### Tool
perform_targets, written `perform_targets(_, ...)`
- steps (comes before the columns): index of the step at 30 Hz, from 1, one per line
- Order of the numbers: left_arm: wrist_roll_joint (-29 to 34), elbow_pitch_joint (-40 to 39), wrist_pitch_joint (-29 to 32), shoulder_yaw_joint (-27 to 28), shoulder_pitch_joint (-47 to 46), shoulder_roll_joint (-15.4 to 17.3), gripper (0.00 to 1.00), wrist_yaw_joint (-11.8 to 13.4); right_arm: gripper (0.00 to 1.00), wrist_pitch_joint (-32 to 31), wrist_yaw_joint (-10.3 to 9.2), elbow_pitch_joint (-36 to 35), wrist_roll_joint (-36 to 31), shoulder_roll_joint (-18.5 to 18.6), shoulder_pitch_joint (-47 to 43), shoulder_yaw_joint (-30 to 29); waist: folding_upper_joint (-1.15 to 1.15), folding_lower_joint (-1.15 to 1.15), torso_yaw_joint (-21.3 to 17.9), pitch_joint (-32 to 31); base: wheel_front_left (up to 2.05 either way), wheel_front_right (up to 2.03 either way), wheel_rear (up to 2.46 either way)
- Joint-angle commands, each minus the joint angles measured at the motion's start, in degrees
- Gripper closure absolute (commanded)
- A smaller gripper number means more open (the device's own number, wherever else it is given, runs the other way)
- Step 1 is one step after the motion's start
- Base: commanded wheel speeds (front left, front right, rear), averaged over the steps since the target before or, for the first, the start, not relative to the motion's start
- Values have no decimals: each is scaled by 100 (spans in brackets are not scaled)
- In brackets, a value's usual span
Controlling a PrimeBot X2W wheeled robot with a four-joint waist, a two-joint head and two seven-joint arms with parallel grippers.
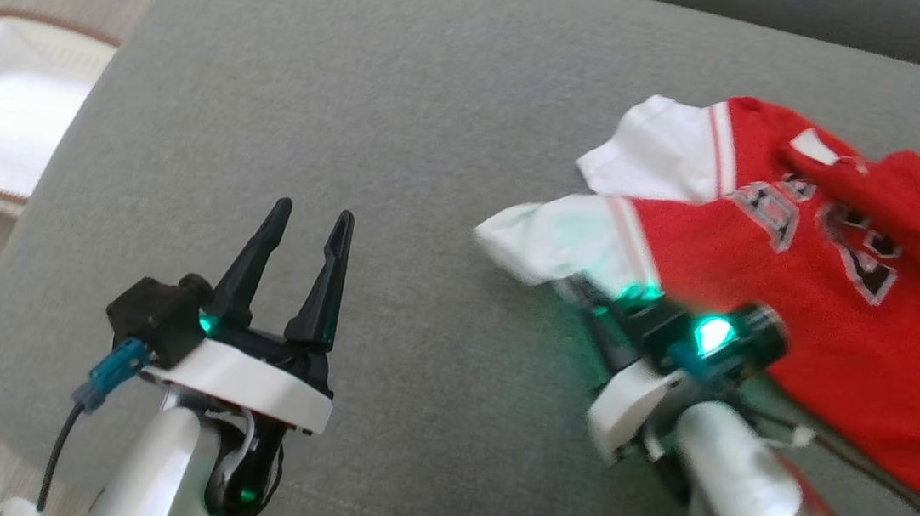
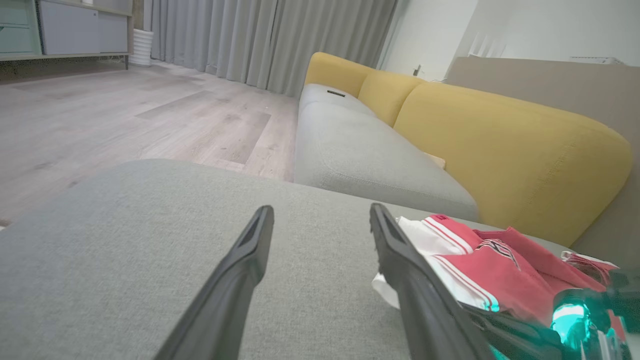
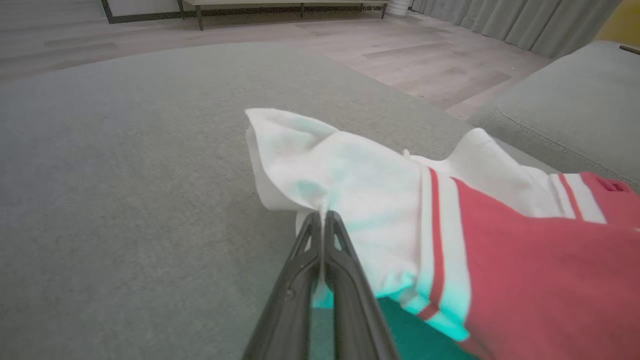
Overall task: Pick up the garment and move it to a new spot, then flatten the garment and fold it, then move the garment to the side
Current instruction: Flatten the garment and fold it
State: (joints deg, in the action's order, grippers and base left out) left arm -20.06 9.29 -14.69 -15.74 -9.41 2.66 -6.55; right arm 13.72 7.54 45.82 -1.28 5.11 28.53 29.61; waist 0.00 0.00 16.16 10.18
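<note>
The garment [image 1: 830, 314] lies crosswise, white sleeves [image 1: 551, 242] pointing to robot's left.

Soft matt cloth garment [image 3: 370, 190] at the right tool's [image 3: 322, 215] smooth black plastic fingers [image 3: 350, 290] — grey woven-fabric cushion [image 3: 125, 200] beneath.

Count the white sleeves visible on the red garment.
2. One sleeve is pinched by the right end effector; the other sleeve lies beyond it on the grey cushion. None seems hidden.

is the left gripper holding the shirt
No, the left gripper stands open over the bare grey cushion, apart from the red and white garment.
</note>
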Motion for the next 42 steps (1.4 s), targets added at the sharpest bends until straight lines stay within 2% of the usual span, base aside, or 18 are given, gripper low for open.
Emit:
perform_targets(1, 64, -174, -30, 218, -126, 21, 0, -3, 100, 73, -5, -193, 63, -153, -14, 157, 0, 0, -110, -101, 0, 0, 0)
perform_targets(4, 100, -166, -30, 243, -84, 21, 0, -16, 100, 93, -5, -435, 423, -91, -170, 686, 0, 0, -262, -233, 0, 0, 0)
perform_targets(11, 178, -137, -30, 282, 70, 21, 0, -33, 100, -218, -5, -956, 1314, 391, -451, 1719, 0, 0, -511, -496, 0, 0, 0)
perform_targets(12, 186, -134, -30, 289, 88, 21, 0, -36, 71, -293, -5, -1022, 1442, 462, -463, 1854, 0, 0, -536, -513, 0, 0, 0)
perform_targets(13, 193, -129, -30, 295, 104, 21, 0, -39, 0, -340, -5, -1085, 1553, 528, -463, 1941, 0, 0, -566, -530, 0, 0, 0)
perform_targets(16, 221, -113, -30, 285, 141, 21, 0, -48, 0, -418, -5, -1281, 1873, 669, -469, 2041, 0, 0, -657, -559, 0, 0, 0)
perform_targets(20, 257, -119, -30, 351, 143, 21, 0, -56, 0, -413, -5, -1504, 2061, 857, -482, 1748, 0, 0, -829, -546, 0, 0, 0)
perform_targets(24, 278, -129, -30, 400, 123, 21, 0, -63, 0, -358, -5, -1689, 2091, 1034, -693, 1067, 0, 0, -1011, -531, 0, 0, 0)
perform_targets(27, 280, -142, -30, 434, 109, 21, 0, -67, 0, -240, -5, -1815, 2006, 1032, -982, 173, 0, 0, -1157, -507, 0, 0, 0)
perform_targets(31, 287, -121, -30, 432, 83, 21, 0, -72, 0, -71, -5, -1989, 1676, 795, -1473, -1141, 0, 0, -1302, -460, 0, 0, 0)
perform_targets(35, 346, -13, -30, 431, 83, 21, 0, -78, 0, 3, -5, -2222, 1401, 191, -1896, -2210, 0, 0, -1415, -411, 0, 0, 0)
perform_targets(38, 394, 114, -30, 450, 69, 21, 0, -81, 0, 16, -5, -2426, 1084, -35, -2033, -2474, 0, 0, -1494, -374, 0, 0, 0)
perform_targets(42, 459, 285, -30, 438, 28, 21, 0, -85, 0, 1, -5, -2587, 893, -141, -2063, -2627, 0, 0, -1557, -333, 0, 0, 0)
